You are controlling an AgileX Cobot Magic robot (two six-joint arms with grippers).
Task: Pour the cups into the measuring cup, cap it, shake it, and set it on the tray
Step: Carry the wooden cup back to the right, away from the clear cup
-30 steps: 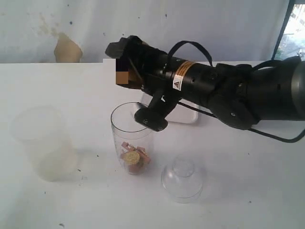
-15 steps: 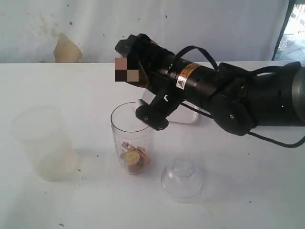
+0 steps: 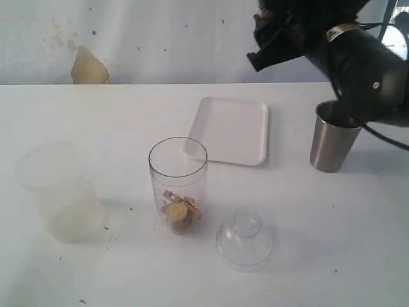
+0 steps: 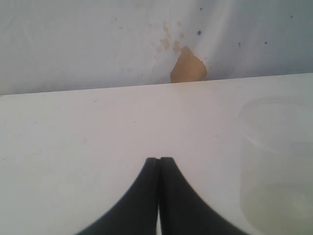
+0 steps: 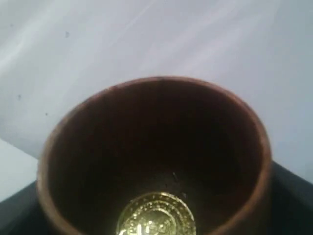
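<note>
The clear measuring cup [image 3: 178,185] stands upright mid-table with a gold coin and coppery pieces [image 3: 179,212] at its bottom. Its domed clear cap [image 3: 245,240] sits on the table to its right. The white tray [image 3: 230,131] lies behind them. At the right stands the steel tumbler [image 3: 332,141]. My right gripper [image 3: 273,35] is raised at the upper right, shut on the brown wooden cup [image 5: 156,142]. That cup fills the right wrist view, with a gold coin [image 5: 156,215] still inside. My left gripper [image 4: 159,159] is shut with nothing in it, low over bare table.
A wide frosted plastic cup [image 3: 57,192] stands at the left of the table; in the left wrist view this frosted cup [image 4: 276,161] is beside my left gripper. The wall behind has a brown patch [image 3: 88,66]. The right arm [image 3: 364,61] hangs over the tumbler.
My right arm has swung up and to the right, away from above the measuring cup, carrying the wooden cup. The tray and steel tumbler are now uncovered.
</note>
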